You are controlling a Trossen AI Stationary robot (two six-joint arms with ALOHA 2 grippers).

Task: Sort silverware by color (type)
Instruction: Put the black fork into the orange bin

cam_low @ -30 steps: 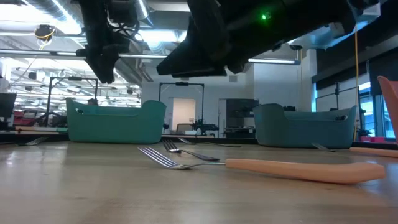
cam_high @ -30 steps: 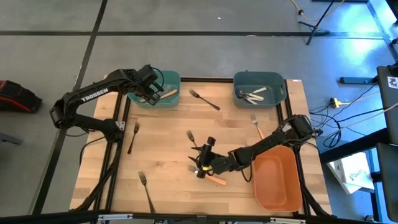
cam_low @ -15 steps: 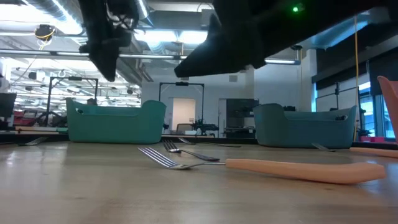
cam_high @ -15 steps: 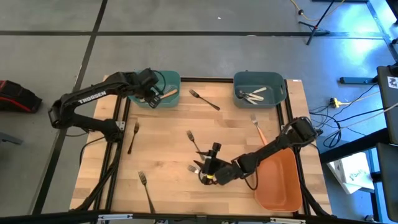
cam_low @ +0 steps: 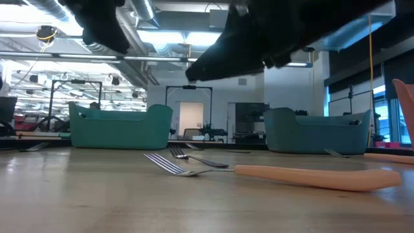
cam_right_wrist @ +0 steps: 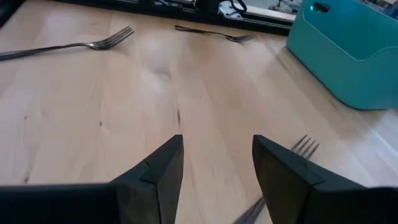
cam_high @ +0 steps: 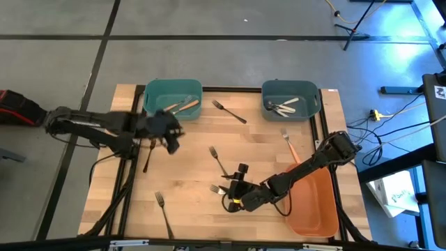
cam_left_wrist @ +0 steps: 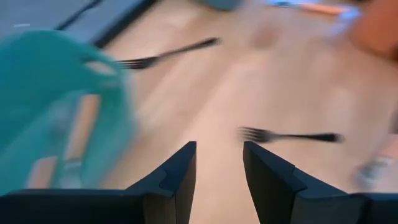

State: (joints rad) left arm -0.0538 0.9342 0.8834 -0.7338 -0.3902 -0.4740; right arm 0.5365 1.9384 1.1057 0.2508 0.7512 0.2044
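Note:
The silverware lies scattered on the wooden table. A dark fork (cam_high: 228,111) sits near the back and another dark fork (cam_high: 217,159) in the middle. A dark fork (cam_high: 148,153) is at the left and a dark fork (cam_high: 164,213) near the front. An orange-handled fork (cam_high: 289,143) is at the right; a second orange-handled fork (cam_low: 317,176) shows in the low view. My left gripper (cam_high: 173,139) hovers open and empty (cam_left_wrist: 217,149) beside the left teal bin (cam_high: 157,94). My right gripper (cam_high: 241,171) hangs open and empty (cam_right_wrist: 217,142) over the front middle, fork tines (cam_right_wrist: 301,146) close by.
The left teal bin holds orange-handled pieces (cam_high: 185,105). A right teal bin (cam_high: 315,97) holds pale-handled pieces (cam_high: 282,106). An orange bin (cam_high: 313,199) stands at the front right under the right arm. Black frame rails run along the table's sides.
My left arm has swung away from above the left teal bin, toward the table's left middle. My right gripper has shifted slightly toward the front.

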